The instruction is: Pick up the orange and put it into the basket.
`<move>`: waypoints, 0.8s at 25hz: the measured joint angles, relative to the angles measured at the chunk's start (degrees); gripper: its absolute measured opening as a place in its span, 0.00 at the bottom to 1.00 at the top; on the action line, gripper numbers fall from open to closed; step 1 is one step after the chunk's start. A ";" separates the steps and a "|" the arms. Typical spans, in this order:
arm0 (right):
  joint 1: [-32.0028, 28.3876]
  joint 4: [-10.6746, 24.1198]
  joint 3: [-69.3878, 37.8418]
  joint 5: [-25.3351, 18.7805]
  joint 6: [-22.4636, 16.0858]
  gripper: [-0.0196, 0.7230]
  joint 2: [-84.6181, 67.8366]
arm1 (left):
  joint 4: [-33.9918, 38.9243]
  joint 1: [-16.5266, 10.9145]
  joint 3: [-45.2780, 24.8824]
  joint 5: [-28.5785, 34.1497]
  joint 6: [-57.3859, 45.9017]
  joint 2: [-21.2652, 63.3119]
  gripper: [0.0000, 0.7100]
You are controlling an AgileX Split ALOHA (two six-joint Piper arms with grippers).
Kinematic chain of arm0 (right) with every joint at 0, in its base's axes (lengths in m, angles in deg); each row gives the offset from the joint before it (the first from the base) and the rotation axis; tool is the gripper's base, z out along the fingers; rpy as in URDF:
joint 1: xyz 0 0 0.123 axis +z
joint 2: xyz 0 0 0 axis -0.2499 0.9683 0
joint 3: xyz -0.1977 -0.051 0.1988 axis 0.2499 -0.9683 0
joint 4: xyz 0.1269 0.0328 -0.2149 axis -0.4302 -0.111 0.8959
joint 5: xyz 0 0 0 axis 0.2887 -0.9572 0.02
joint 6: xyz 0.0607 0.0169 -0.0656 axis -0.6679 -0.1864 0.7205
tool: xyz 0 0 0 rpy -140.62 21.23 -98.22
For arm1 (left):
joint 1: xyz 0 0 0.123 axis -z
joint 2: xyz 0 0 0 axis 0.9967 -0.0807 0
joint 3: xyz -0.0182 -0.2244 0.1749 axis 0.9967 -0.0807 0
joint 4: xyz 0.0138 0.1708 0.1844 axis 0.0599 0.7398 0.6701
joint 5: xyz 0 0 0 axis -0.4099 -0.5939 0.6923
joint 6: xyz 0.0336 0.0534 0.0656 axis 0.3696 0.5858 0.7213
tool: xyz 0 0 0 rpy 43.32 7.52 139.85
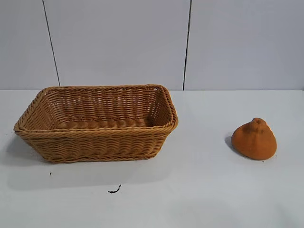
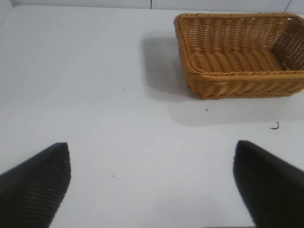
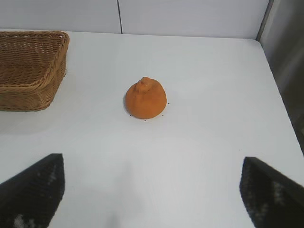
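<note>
Two task items sit on the white table (image 1: 199, 190), well apart from each other. At left in the exterior view, the basket (image 1: 97, 142) rests flat on its base, open side up, with nothing visible inside it. A small dark mark (image 1: 114, 190) lies on the table just in front of the basket. At right, the orange (image 1: 254, 139) rests on the table with its knobby neck pointing up, outside the basket and touching nothing else.

Neither arm appears in the exterior view. In the left wrist view, the left gripper (image 2: 152, 183) hangs above bare table, fingers spread wide and empty, with the basket ahead and off to one side. In the right wrist view, the right gripper (image 3: 152, 190) has its fingers fully released and empty, with the orange ahead between them, not touched.
</note>
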 joint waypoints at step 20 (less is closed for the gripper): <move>0.00 -0.20 14.75 4.28 -2.60 0.96 34.77 | 0.00 0.00 0.00 -0.05 0.00 0.00 0.94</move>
